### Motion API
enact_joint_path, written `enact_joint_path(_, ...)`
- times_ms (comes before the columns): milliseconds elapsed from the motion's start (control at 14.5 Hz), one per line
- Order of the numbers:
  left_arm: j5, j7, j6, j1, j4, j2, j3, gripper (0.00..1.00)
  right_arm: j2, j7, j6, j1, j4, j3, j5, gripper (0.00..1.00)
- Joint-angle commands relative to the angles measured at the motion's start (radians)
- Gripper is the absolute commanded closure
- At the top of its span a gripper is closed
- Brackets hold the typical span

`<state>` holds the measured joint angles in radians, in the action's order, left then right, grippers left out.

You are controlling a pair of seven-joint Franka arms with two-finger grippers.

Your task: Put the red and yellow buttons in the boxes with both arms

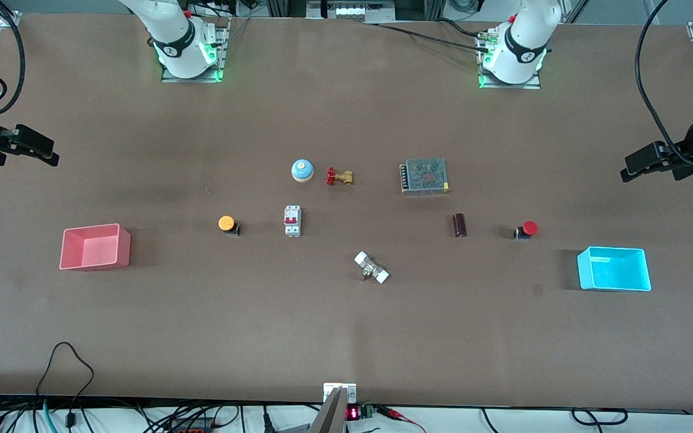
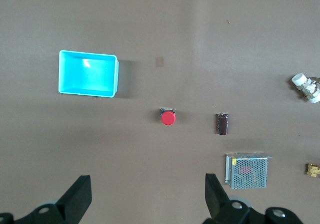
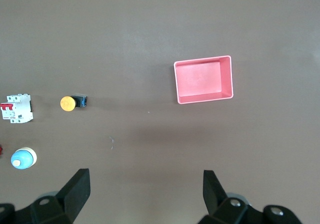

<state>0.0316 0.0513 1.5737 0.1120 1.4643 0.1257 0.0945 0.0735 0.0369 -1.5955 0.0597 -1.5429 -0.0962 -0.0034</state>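
The red button (image 1: 527, 229) stands on the table toward the left arm's end, beside the cyan box (image 1: 614, 287). The orange-yellow button (image 1: 227, 224) stands toward the right arm's end, beside the pink-red box (image 1: 123, 248). My left gripper (image 1: 628, 169) is open and empty, high over that end of the table. Its wrist view shows its gripper (image 2: 148, 194), the red button (image 2: 168, 117) and the cyan box (image 2: 88, 91). My right gripper (image 1: 52, 153) is open and empty, high over its end. Its wrist view shows its gripper (image 3: 146, 191), the yellow button (image 3: 68, 102) and the pink-red box (image 3: 205, 98). Both boxes are empty.
In the middle of the table lie a blue bell (image 1: 302, 170), a brass valve with a red handle (image 1: 340, 177), a white circuit breaker (image 1: 292, 221), a mesh-covered power supply (image 1: 423, 175), a dark cylinder (image 1: 459, 225) and a white-ended fitting (image 1: 372, 267).
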Motion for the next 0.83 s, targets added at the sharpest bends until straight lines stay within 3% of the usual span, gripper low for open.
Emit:
enact_joint_path(0, -0.019, -0.018, 0.011, 0.002, 0.037, -0.031, -0.001, 0.0, -0.011, 0.014, 0.017, 0.003, 0.001, 0.001, 0.013, 0.0)
enact_joint_path(345, -0.019, -0.016, 0.022, 0.0, 0.013, -0.009, -0.003, 0.0, -0.02, 0.009, 0.038, 0.003, -0.003, 0.001, 0.014, 0.0)
enact_joint_path(759, -0.019, -0.015, 0.022, -0.008, 0.005, 0.144, -0.007, 0.0, -0.044, 0.008, 0.037, 0.003, -0.037, 0.0, 0.017, 0.0)
